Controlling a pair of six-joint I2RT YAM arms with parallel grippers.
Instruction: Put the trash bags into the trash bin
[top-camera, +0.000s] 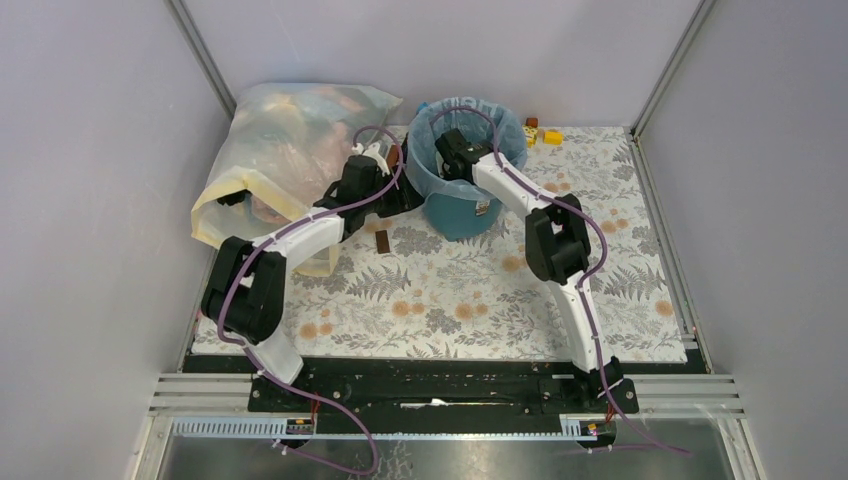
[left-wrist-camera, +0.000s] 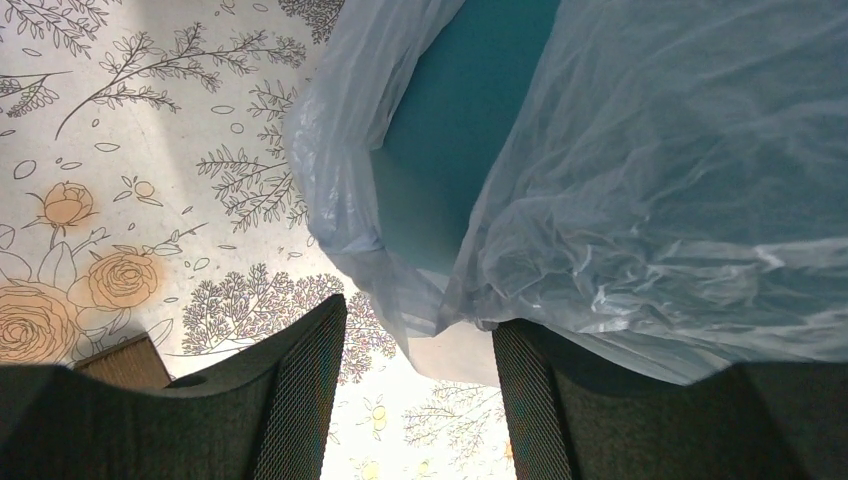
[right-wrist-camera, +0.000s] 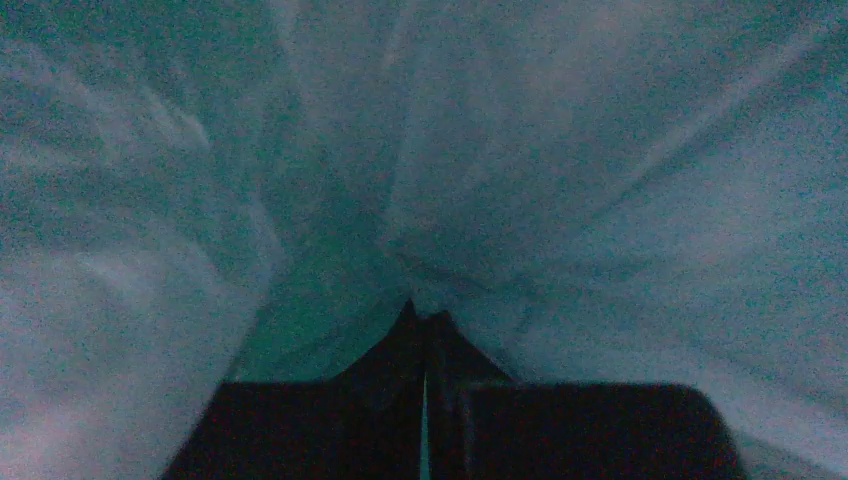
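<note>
Clearly, the thin, crinkly pale blue trash bag lines the round, tapering teal plastic trash bin, its hem draped over the rim. Inside the bin, the right gripper is closed to a sliver against the film. The left gripper gapes wide just beside the bin's wall, holding nothing.

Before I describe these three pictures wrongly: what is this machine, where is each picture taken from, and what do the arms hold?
It is two robot arms bolted side by side, each with a two-finger gripper. The wide picture looks down from above; the other two come from wrist cameras. On the flowered cloth stand a teal bucket, lined with a pale blue bag, and a yellowish sack. The left gripper is open beside the bucket, at the bag's hanging edge. The right gripper is inside the bag, fingers shut, apparently pinching it.
</note>
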